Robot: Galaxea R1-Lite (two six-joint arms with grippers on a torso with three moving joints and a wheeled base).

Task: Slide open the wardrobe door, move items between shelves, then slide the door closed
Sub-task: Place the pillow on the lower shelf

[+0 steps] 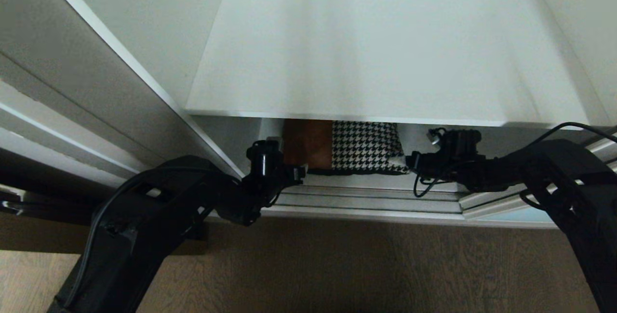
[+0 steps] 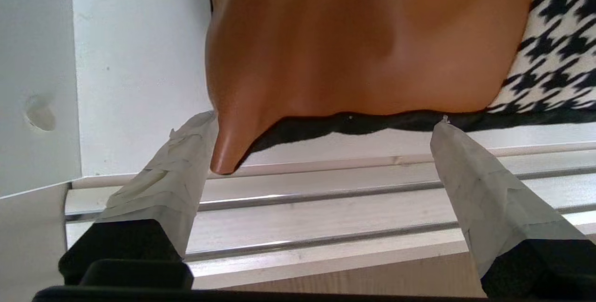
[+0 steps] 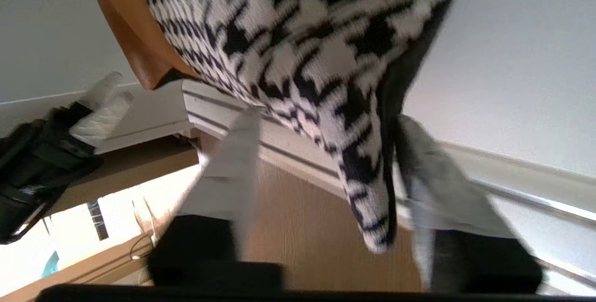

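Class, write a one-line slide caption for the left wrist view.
Open left gripper faces the tan leather and houndstooth cushion resting on the white bottom shelf behind the silver door tracks.

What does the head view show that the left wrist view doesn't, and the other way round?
Only the head view shows the upper shelf above the cushion, the right gripper at its houndstooth end, and the wood floor.

Only the left wrist view shows the left gripper wide open, its taped fingers level with the cushion's tan corner.

Both show the cushion in the lower compartment, just behind the door track.
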